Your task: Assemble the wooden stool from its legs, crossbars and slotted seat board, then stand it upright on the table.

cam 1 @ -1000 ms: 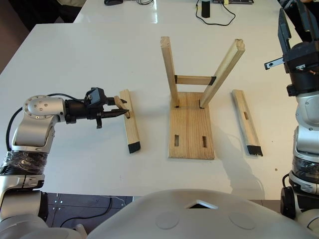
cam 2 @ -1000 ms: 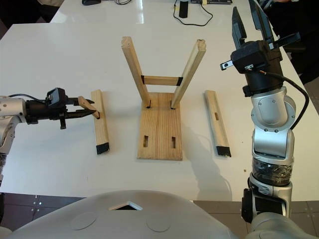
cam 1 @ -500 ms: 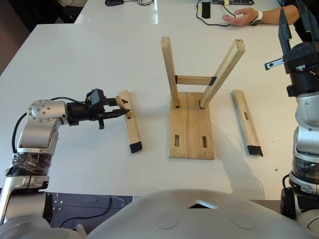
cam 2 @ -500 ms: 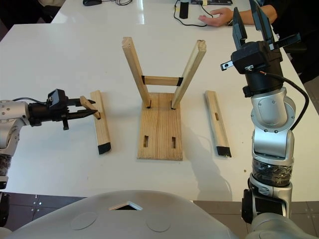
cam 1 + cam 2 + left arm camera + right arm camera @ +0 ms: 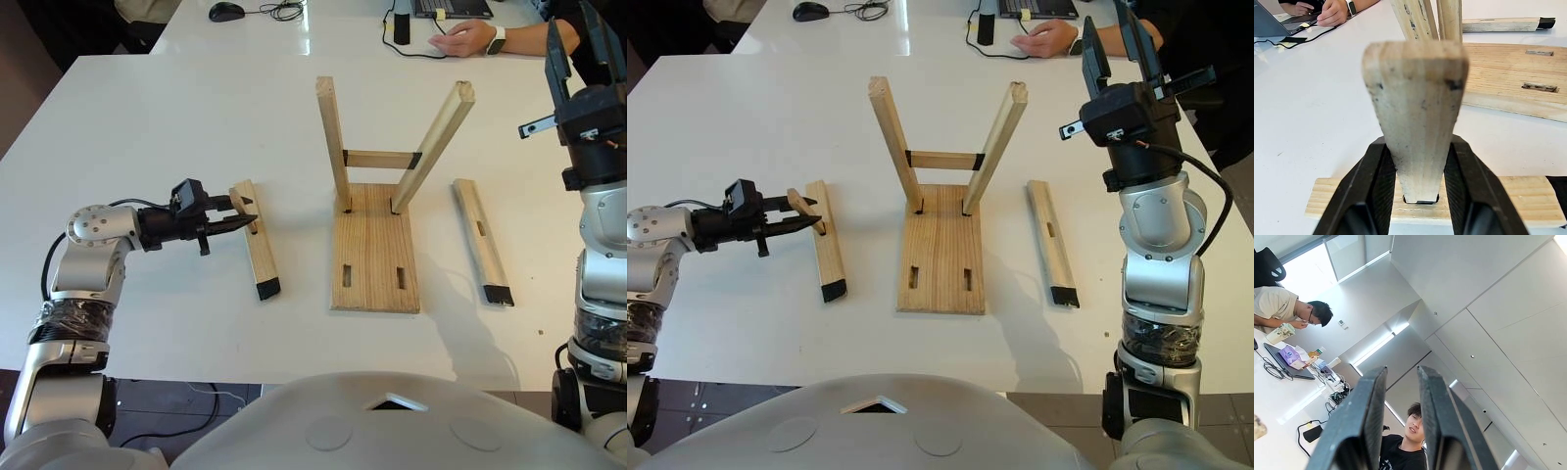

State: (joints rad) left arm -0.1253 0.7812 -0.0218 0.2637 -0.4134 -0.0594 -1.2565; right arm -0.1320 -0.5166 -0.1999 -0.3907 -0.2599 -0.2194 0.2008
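The slotted seat board (image 5: 375, 250) lies flat mid-table. Two legs (image 5: 331, 137) (image 5: 436, 142) stand in its far slots, leaning apart, joined by a crossbar (image 5: 380, 158). A loose leg (image 5: 257, 240) lies left of the board, another loose leg (image 5: 481, 240) to its right. My left gripper (image 5: 240, 217) is shut on a short crossbar (image 5: 1415, 112), whose end sits at the slot of the left loose leg (image 5: 1528, 196). My right gripper (image 5: 1117, 39) is held high at the table's right side, pointing up, mostly shut and holding nothing.
At the far table edge are a mouse (image 5: 225, 11), a black adapter with cable (image 5: 400, 24) and a person's hand (image 5: 465, 37) by a laptop. Bare white table stretches to the far left and along the front edge.
The head views have shifted a little. My left elbow has swung inward while its gripper stays at the left leg with the crossbar. A person's hand has come onto the far edge.
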